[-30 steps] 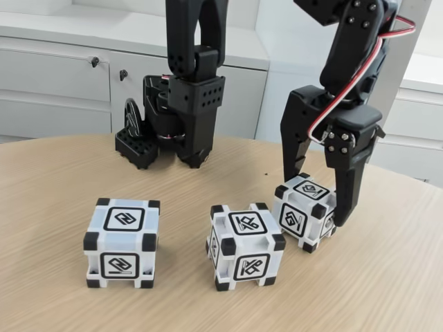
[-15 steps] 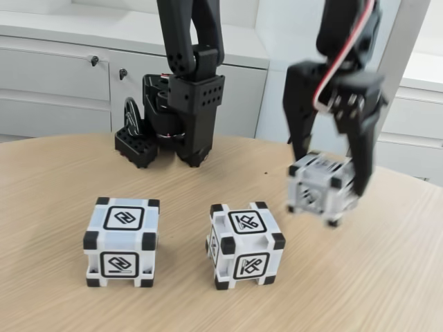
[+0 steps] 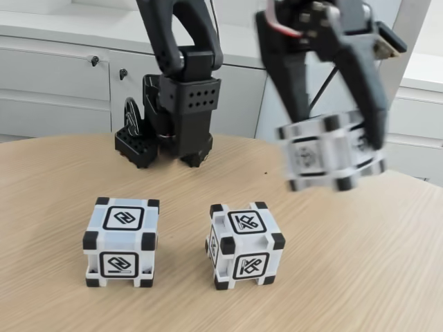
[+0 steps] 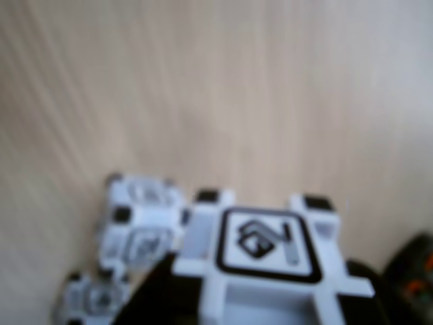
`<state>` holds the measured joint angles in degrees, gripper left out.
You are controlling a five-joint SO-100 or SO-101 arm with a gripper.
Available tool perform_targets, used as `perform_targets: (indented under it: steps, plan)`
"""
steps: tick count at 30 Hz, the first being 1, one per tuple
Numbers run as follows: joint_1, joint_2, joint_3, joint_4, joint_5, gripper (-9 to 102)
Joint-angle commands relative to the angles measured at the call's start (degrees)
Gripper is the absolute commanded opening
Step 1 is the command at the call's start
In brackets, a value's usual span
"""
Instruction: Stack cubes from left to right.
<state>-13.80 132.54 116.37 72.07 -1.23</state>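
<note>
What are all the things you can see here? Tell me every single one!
Cubes on the table: two, white with black corners, side by side in the fixed view, the left cube and the middle cube, apart from each other.
Lifted cube: one, white with black corners, held in the air to the right of and above the middle cube, blurred; close up in the wrist view.
Table: one, light wood grain, under everything.
Cabinets: white, with small dark knobs, behind the table.
Arm base: one, black, at the back of the table.
Gripper: one, black, shut on the lifted cube, at the upper right of the fixed view.
</note>
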Motion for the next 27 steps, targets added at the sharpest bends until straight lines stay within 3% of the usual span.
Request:
perform_targets:
  steps: [1,9,19,27]
  plan:
    - [8.17,2.11,-0.35,-0.26,-0.62,0]
    - [19.07,1.93,-0.09,1.14,0.62,0]
    - [22.32,2.02,-0.88,16.52,1.76,0]
    - [30.06,1.49,-0.88,16.96,1.32,0]
